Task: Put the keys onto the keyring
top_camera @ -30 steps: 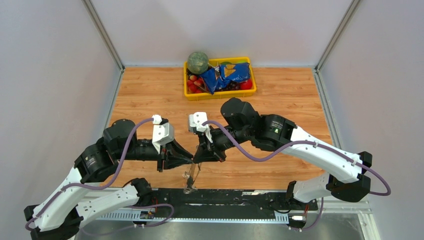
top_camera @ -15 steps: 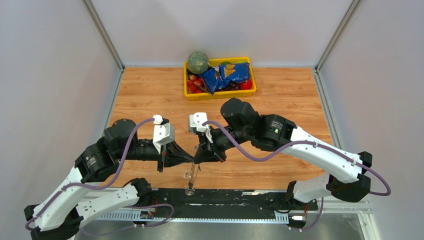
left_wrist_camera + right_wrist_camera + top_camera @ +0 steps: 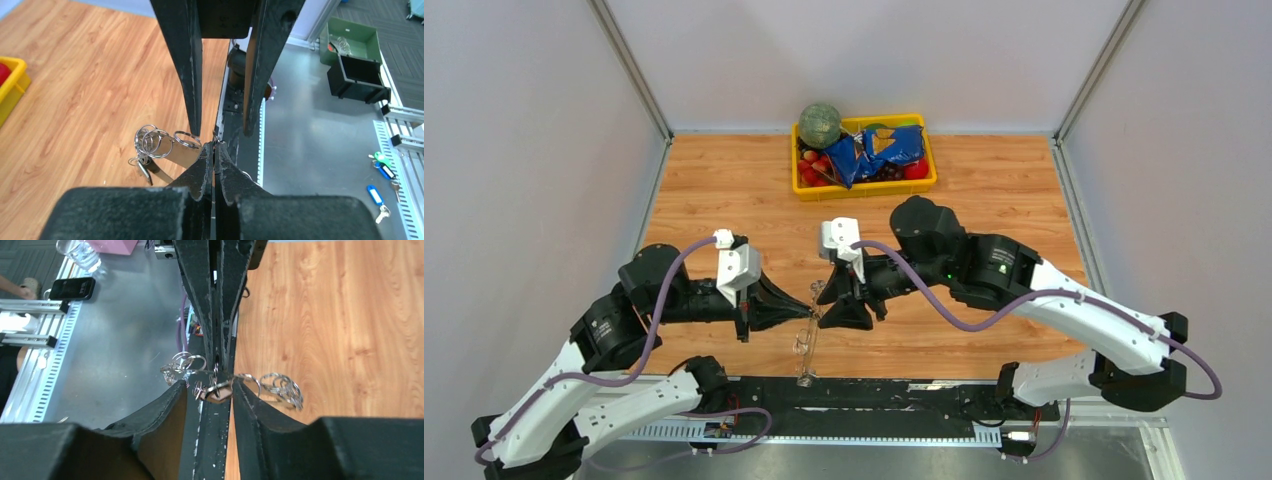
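left claw (image 3: 214, 159): pinched tight on the keyring; a second ago it stood open.
right claw (image 3: 208, 386): fingers apart, one on each side of the left claw's tips, holding nothing; earlier it was clamped on the ring, and it has since drawn back a little to the right.
keyring (image 3: 156, 142): hangs from the left claw over the near middle edge of the table (image 3: 724, 190), small rings dangling.
tray (image 3: 864, 186): unmoved at the far edge.

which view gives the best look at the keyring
Right wrist: the keyring fans out close-up, rings showing on both sides of the shut left hand. Left wrist shows the keyring as one cluster beside its fingers; top external, just a small dangling glint.
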`<control>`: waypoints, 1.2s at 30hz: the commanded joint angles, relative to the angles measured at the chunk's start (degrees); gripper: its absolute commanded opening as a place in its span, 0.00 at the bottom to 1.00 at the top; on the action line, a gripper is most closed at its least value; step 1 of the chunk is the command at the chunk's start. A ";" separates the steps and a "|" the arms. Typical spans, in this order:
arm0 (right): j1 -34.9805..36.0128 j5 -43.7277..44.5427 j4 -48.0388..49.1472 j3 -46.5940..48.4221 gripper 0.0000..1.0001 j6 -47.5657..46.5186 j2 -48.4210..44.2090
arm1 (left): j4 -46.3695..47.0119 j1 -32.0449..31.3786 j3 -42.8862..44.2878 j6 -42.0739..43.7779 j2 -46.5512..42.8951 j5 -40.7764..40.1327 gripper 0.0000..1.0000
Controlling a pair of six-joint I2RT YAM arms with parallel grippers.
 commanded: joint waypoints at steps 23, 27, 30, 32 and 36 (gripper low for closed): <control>0.22 2.94 18.48 -2.77 0.35 9.39 -7.65 | 22.61 -0.05 -2.33 -3.53 -7.21 1.35 0.00; 0.24 0.75 19.62 -2.51 0.34 10.56 -6.86 | 23.13 -0.03 -2.20 -3.26 -7.06 1.47 0.00; 0.26 -0.93 20.05 -2.41 0.33 11.33 -6.52 | 23.01 -0.07 -2.16 -2.91 -7.09 1.23 0.00; 0.33 -0.90 20.13 -2.44 0.32 11.60 -6.41 | 23.00 -0.09 -2.18 -2.77 -7.04 1.09 0.00; 0.31 -0.84 20.49 -2.56 0.25 11.91 -6.37 | 23.11 -0.09 -2.24 -2.67 -7.20 0.88 0.00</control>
